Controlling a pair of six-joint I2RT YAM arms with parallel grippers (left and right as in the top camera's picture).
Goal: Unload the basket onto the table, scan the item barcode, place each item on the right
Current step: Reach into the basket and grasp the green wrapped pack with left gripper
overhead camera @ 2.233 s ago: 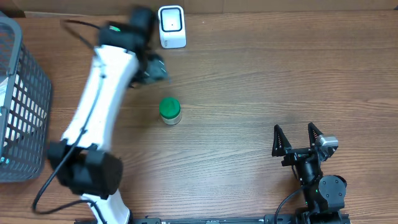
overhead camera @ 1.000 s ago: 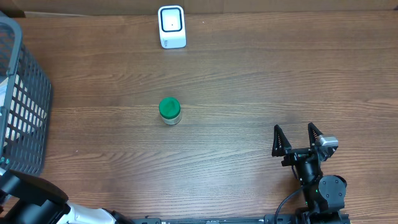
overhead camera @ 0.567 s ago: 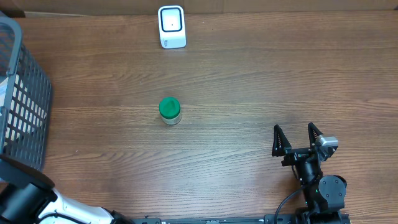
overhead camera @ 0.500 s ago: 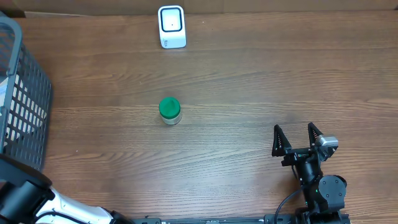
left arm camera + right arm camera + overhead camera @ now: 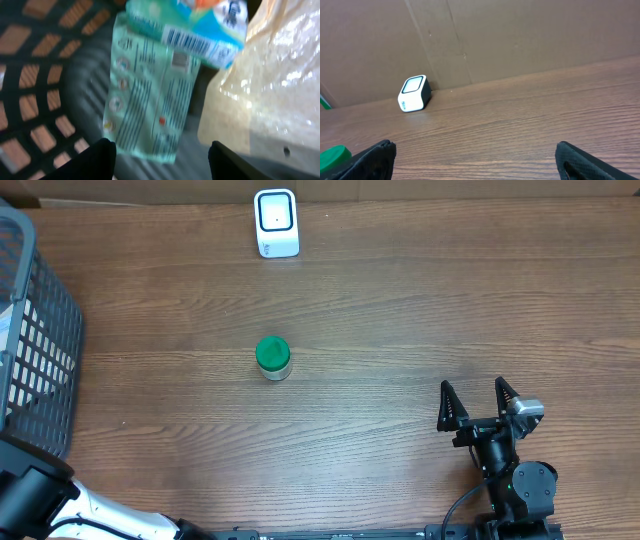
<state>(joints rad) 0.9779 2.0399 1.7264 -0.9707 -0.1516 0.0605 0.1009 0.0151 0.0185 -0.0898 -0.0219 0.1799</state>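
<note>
In the left wrist view my left gripper [image 5: 161, 152] hangs open inside the basket [image 5: 35, 95], nothing between its fingers. Just ahead of it lies a mint-green printed packet [image 5: 150, 95]. Partly over that packet's top lies a blue and orange packet [image 5: 200, 30] with a black barcode [image 5: 187, 41] showing. A clear bag of beige grains [image 5: 270, 85] lies to their right. The white scanner [image 5: 277, 222] stands at the table's far edge. My right gripper [image 5: 478, 402] rests open at the near right, holding nothing. In the overhead view the left arm [image 5: 40, 505] shows, at the bottom left.
A jar with a green lid [image 5: 272, 358] stands upright mid-table, below the scanner. The grey plastic basket [image 5: 35, 330] fills the left edge. The right wrist view shows the scanner [image 5: 414, 93], the jar's lid [image 5: 332, 157] and a cardboard wall [image 5: 520, 35] behind the table.
My left arm has swung from beside the scanner down to the basket at the left and shifted a little since. The jar and my right gripper have stayed put.
</note>
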